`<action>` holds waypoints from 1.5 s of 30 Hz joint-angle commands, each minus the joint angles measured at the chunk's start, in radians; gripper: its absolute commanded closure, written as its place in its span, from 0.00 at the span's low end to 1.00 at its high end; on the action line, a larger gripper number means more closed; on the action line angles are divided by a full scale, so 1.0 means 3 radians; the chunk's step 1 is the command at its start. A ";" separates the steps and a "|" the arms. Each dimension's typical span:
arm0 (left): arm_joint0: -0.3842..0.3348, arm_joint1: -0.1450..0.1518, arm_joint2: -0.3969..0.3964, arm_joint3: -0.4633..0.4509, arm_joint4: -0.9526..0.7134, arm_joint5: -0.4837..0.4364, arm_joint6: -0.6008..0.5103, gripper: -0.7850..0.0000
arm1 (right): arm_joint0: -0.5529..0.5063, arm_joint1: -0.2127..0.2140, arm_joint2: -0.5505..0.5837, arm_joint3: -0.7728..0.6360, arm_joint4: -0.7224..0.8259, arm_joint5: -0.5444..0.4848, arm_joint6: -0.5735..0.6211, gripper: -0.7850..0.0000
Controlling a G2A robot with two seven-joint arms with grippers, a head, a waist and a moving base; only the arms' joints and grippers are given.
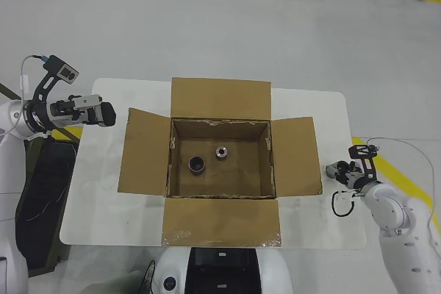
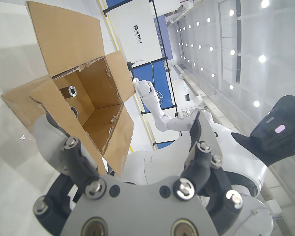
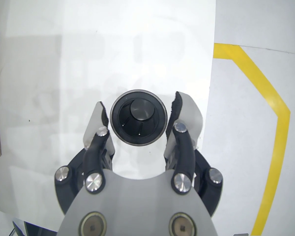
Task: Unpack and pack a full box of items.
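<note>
Your brown cardboard box [image 1: 220, 94] stands open on the white counter [image 1: 95, 206], with all four flaps spread out. Two things lie inside it: a dark round ring [image 1: 198, 164] and a small round metal piece with a shiny top [image 1: 220, 153].

Your left arm is held out level. The left tool [image 1: 109, 114] points at the box in front of it, spread wide and holding nothing.

Your right arm bends down, and the right tool [image 3: 139, 100] points down, partly open. A black round cup-shaped part [image 3: 139, 120] stands on the counter between its fingers [image 3: 184, 114], which sit just beside it.
</note>
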 commanded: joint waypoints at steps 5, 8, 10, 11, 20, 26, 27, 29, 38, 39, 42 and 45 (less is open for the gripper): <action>0.0000 0.0000 0.0000 0.0000 0.0000 0.0000 0.0000 0.00 | -0.0048 0.0013 0.0074 -0.0171 0.0043 0.0014 0.0002 0.00; 0.0000 0.0000 0.0000 0.0000 0.0000 0.0000 0.0000 0.00 | -0.0080 0.0023 0.0138 -0.0322 0.0057 0.0020 0.0022 0.00; 0.0000 0.0000 0.0000 0.0000 0.0000 0.0000 0.0000 0.00 | -0.0095 0.0030 0.0182 -0.0422 0.0063 0.0027 0.0036 0.00; 0.0000 0.0000 0.0000 0.0000 0.0000 0.0000 0.0000 0.00 | -0.0100 0.0033 0.0202 -0.0471 0.0077 0.0027 0.0043 0.00; 0.0000 0.0000 0.0000 0.0000 0.0000 0.0000 0.0000 0.00 | -0.0104 0.0053 0.0332 -0.0940 0.0167 0.0055 0.0122 0.00; 0.0000 0.0000 0.0000 0.0000 0.0000 0.0000 0.0000 0.00 | -0.0079 0.0066 0.0391 -0.1260 0.0275 0.0026 0.0194 0.00; 0.0000 0.0000 0.0000 0.0000 0.0000 0.0000 0.0000 0.00 | -0.0073 0.0068 0.0396 -0.1307 0.0297 0.0018 0.0204 0.00; 0.0000 0.0000 0.0000 0.0000 0.0000 0.0000 0.0000 0.00 | -0.0062 0.0073 0.0404 -0.1394 0.0316 0.0004 0.0228 0.00; 0.0000 0.0000 0.0000 0.0000 0.0000 0.0000 0.0000 0.00 | 0.0061 0.0090 0.0268 -0.1815 0.0540 -0.0096 0.0425 0.00; 0.0000 0.0000 0.0000 0.0000 0.0000 0.0000 0.0000 0.00 | 0.0083 0.0091 0.0238 -0.1849 0.0572 -0.0108 0.0442 0.00; 0.0000 0.0000 0.0000 0.0000 0.0000 0.0000 0.0000 0.00 | 0.0151 0.0095 0.0141 -0.1947 0.0622 -0.0134 0.0492 0.00; 0.0000 0.0000 0.0000 0.0000 0.0000 0.0000 0.0000 0.00 | 0.0222 0.0098 0.0008 -0.2022 0.0641 -0.0150 0.0538 0.00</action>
